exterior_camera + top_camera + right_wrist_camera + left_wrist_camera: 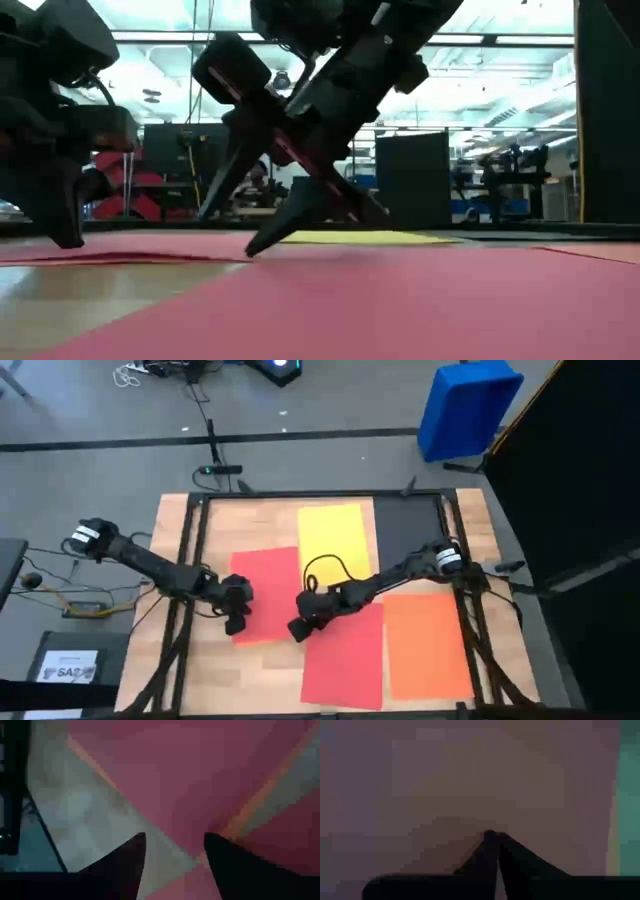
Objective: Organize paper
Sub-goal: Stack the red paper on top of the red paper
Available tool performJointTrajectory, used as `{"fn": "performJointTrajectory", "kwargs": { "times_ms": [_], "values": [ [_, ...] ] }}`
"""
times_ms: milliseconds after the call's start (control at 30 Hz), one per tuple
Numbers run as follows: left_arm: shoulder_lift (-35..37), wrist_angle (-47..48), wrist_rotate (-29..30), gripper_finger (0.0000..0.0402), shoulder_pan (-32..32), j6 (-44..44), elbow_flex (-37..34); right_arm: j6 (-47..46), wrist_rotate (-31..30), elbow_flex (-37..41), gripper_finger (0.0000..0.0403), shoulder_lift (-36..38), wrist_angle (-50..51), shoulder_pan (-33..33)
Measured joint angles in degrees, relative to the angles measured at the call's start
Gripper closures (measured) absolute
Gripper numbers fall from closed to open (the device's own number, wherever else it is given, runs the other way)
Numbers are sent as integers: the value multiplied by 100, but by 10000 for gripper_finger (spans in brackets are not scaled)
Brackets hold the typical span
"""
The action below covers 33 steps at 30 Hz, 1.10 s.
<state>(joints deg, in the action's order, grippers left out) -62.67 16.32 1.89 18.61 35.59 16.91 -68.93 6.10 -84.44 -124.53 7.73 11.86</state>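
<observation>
Six sheets of paper lie flat on the wooden table: yellow [332,540] and dark grey [408,528] at the far side, a red sheet [270,590] over an orange one left of centre, a second red sheet [345,660] near the front, and orange [428,645] at the right. My left gripper [236,624] is shut at the left red sheet's near left corner. My right gripper [172,852] is open, slanting down over the spot where the two red sheets' corners meet [300,630]. My left gripper sets its shut fingertips [492,837] on the left red sheet near its near left corner [90,250], slanting down from the table's left. The sheet lies flat on the table. My right gripper has its lower fingertip [252,248] down on the red paper's surface [300,262], slanting down from the table's right. The other finger stands higher, clear of the sheet. The paper stays flat.
Black frame rails [190,560] run along the table's left and right sides and far edge. A black cable [325,568] loops over the yellow sheet. A blue bin [468,408] stands on the floor beyond the far right corner, and a white-labelled dark box [70,665] sits at the near left.
</observation>
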Motion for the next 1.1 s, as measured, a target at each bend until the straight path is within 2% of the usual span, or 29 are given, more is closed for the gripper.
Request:
{"fn": "performJointTrajectory", "kwargs": {
  "times_ms": [200, 367, 633, 1100],
  "values": [
    [-1, -24, 0, 401, 0, 0, -7, 66, -4, 0, 219, 0, -12, -7],
    [-2, -24, -14, 401, 0, 2, -7, 64, 281, 0, 219, 0, 10, -33],
    [-4, -33, -33, 401, 0, -24, -7, 70, 268, -4, 218, 4, 546, -50],
    [-4, -37, -59, 401, -2, -39, -7, 98, 73, -2, 218, 4, 124, -85]
  ]
}}
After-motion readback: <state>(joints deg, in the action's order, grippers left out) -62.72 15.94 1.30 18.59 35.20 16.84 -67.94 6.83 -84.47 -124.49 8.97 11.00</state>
